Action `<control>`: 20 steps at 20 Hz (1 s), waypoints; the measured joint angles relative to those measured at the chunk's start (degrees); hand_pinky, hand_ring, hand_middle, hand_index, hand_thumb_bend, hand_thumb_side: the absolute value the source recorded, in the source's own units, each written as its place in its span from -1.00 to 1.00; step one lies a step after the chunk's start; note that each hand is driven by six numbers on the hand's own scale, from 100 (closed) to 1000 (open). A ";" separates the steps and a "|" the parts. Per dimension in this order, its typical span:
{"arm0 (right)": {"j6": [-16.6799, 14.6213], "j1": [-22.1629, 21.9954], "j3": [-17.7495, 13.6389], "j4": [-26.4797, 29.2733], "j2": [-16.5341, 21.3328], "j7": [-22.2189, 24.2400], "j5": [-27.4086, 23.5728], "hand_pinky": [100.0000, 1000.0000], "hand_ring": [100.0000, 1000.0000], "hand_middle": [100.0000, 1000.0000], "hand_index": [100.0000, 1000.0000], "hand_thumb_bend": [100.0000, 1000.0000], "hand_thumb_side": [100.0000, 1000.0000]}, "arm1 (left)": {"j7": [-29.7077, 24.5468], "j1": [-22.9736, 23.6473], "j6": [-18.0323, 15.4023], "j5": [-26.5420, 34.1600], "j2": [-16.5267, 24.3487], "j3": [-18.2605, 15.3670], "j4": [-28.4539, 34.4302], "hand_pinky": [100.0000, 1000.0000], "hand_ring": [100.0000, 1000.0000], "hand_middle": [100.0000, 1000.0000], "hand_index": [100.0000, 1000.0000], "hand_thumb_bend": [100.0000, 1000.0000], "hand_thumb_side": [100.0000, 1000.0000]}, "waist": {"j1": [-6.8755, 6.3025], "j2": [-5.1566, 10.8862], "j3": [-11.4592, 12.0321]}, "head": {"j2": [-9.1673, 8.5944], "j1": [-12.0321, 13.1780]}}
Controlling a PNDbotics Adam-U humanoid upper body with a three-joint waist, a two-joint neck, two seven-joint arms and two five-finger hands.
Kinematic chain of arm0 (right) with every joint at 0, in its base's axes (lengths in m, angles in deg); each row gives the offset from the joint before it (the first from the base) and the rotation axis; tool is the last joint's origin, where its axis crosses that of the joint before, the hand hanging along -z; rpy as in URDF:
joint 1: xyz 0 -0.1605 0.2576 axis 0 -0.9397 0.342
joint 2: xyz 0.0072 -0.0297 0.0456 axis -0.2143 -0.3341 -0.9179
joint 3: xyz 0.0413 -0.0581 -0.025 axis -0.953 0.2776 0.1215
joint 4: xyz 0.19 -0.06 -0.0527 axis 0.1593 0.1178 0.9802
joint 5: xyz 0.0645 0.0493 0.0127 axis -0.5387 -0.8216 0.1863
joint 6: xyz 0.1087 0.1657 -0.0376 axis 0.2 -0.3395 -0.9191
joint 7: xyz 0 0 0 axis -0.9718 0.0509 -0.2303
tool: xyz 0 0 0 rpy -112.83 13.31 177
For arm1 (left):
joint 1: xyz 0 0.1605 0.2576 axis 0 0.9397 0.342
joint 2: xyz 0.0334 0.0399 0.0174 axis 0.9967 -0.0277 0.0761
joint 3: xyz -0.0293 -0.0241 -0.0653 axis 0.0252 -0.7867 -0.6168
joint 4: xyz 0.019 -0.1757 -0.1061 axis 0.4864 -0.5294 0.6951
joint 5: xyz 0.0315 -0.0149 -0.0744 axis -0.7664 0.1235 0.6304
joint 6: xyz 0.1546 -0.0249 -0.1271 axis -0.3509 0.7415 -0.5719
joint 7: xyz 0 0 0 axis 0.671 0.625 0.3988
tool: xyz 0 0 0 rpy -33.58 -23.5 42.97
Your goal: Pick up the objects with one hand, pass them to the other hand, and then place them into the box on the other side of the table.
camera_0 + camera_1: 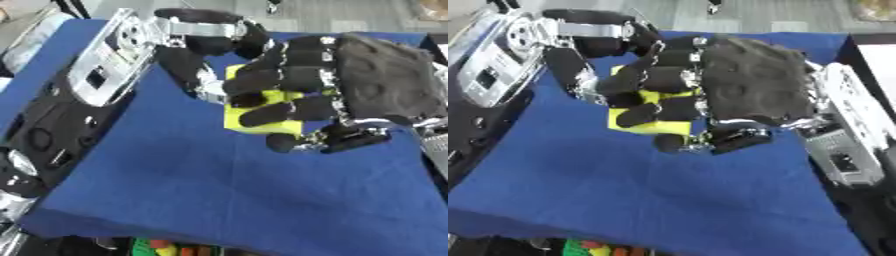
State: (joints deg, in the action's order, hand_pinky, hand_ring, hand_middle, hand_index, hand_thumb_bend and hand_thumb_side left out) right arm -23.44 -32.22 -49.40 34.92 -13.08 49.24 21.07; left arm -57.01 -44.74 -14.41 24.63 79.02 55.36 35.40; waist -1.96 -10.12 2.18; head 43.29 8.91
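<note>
— Yellow block (261, 122): where is it sitting?
— Above the blue tablecloth (219, 190), caught between both hands.
— Who is gripping?
— The right hand (350, 85) is curling its fingers over it; the left hand (592, 55) is touching its far side, its grip hidden.

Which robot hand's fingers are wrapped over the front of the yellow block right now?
The right robot hand: its fingers curl across the yellow block. The left robot hand sits behind it.
</note>
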 measured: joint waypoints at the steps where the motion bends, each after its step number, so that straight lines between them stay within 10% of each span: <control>1: 0.04 -0.01 0.10 -0.12 0.00 -0.93 0.40 0.10 0.08 0.68 0.53 -0.95 -1.00 | 0.01 0.00 0.01 0.00 0.01 -0.01 0.00 0.42 -0.01 -0.12 0.26 -1.00 0.29 | 0.00 0.00 0.00 | 0.00 -0.01; 9: 0.65 -0.02 0.28 -1.40 -0.21 -8.04 2.32 -0.08 -0.08 0.56 0.46 -1.00 -1.00 | 0.05 0.09 0.03 0.20 0.11 0.02 -0.03 0.46 0.12 0.04 0.43 -1.00 0.98 | -0.04 0.00 -0.06 | 0.00 -0.29; 20: 3.43 0.06 -0.08 -2.09 -0.46 -14.67 0.50 -0.05 -0.06 0.42 0.52 -1.00 -1.00 | 2.02 1.41 -0.87 4.51 1.62 -3.81 -0.12 0.55 0.30 0.22 0.58 -0.93 1.00 | -0.05 0.01 -0.29 | 0.13 -1.83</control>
State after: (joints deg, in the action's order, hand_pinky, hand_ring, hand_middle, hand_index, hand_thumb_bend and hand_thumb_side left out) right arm -20.01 -32.16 -49.48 32.82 -13.54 34.57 21.57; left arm -54.99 -43.33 -15.29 29.14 80.64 51.54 35.28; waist -2.01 -10.11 1.88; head 43.42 7.08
